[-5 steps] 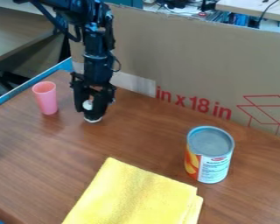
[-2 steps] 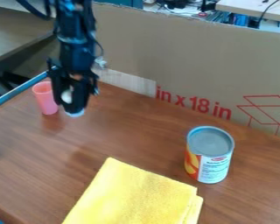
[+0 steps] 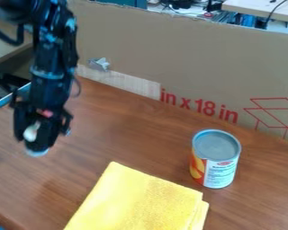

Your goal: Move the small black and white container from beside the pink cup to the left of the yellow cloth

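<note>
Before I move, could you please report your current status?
Black gripper at view's left, holding small whitish object. Folded yellow cloth, cylindrical metal can: both clear of it.

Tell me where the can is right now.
In the camera view, the can stands upright toward the right of the table, near the right corner of the yellow cloth, with the cardboard behind it.

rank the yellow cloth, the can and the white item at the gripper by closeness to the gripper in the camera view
1. White item: at the gripper, left side
2. Yellow cloth: lower middle
3. Can: right side
</note>
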Controlling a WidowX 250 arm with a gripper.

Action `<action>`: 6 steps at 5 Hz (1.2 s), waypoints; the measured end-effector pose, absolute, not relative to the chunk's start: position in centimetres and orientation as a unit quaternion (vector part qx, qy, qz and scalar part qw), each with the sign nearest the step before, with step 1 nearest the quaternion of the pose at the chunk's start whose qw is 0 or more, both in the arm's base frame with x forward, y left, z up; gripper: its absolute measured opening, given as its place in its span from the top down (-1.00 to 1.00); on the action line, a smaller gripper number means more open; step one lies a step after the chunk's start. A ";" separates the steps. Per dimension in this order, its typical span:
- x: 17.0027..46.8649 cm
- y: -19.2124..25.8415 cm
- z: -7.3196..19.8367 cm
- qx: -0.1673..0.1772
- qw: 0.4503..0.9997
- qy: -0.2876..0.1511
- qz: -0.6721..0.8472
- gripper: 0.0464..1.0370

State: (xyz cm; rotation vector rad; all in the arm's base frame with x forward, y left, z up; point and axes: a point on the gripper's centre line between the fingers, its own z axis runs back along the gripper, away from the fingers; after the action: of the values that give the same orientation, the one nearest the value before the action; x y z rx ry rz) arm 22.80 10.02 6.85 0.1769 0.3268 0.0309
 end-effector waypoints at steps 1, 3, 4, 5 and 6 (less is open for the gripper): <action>20.0 7.6 6.6 0.091 0.980 0.175 -0.026 -0.12; 18.2 5.6 5.4 0.071 0.982 0.151 -0.086 -0.12; 18.3 5.3 3.0 0.029 0.977 0.173 -0.121 -0.12; 18.7 7.2 2.8 0.027 0.983 0.161 -0.084 -0.11; 19.1 9.0 2.7 0.028 0.985 0.159 -0.054 -0.11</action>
State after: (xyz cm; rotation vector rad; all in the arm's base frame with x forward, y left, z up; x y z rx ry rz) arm 19.06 9.01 2.70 0.0555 0.3189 -0.1088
